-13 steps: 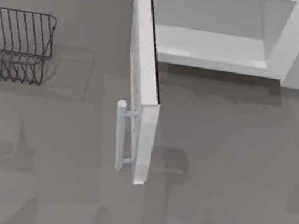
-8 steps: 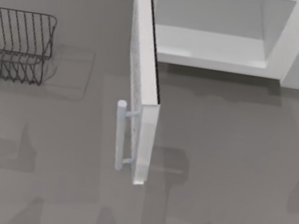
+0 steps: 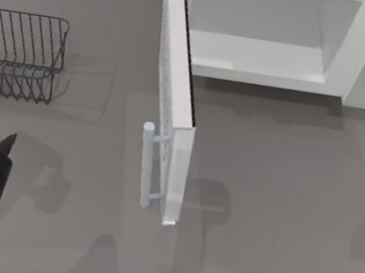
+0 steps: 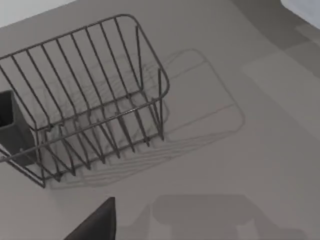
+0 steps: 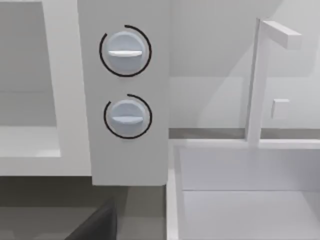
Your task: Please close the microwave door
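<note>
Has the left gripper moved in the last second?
Yes. The left gripper has come in from the table's left edge toward the microwave door, now below the wire rack in the top view.

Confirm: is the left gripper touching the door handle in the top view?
No. The left gripper sits apart from the microwave door handle, near the table's left edge.

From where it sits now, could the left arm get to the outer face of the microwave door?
Probably yes. The left gripper is at the table's left edge, on the handle side of the open microwave door. Bare table lies between them; the wire rack sits farther back, off that line.
</note>
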### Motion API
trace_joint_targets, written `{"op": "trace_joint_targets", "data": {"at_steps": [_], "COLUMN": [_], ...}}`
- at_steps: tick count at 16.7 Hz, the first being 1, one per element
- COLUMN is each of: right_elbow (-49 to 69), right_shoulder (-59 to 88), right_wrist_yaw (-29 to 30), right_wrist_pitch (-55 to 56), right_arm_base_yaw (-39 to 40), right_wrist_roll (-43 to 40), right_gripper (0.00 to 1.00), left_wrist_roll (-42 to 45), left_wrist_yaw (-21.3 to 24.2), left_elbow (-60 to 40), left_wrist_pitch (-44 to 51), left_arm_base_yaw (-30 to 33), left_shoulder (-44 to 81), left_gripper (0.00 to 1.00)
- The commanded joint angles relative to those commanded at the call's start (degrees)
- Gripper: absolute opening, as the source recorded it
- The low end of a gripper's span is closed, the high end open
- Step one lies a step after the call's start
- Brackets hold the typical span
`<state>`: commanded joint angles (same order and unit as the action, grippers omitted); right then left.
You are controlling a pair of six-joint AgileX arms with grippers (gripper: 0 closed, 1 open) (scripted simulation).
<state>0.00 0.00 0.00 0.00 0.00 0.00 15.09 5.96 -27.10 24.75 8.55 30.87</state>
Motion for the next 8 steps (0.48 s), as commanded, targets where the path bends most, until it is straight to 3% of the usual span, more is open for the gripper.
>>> {"op": "trace_joint_targets", "data": {"at_steps": [8], "right_elbow": [0.00], "right_shoulder": [0.00], "right_wrist_yaw": [0.00], "right_wrist_pitch": [0.00], "right_arm_base_yaw": [0.00], "right_wrist_roll": [0.00], "right_gripper": [1.00], "left_wrist_roll": [18.95], "left_wrist_yaw": [8.16], "left_elbow": [-39.20], "left_wrist_pitch": [32.20], "left_arm_base_yaw": [8.24], "left_shoulder": [38.16], "left_gripper": [1.00]}}
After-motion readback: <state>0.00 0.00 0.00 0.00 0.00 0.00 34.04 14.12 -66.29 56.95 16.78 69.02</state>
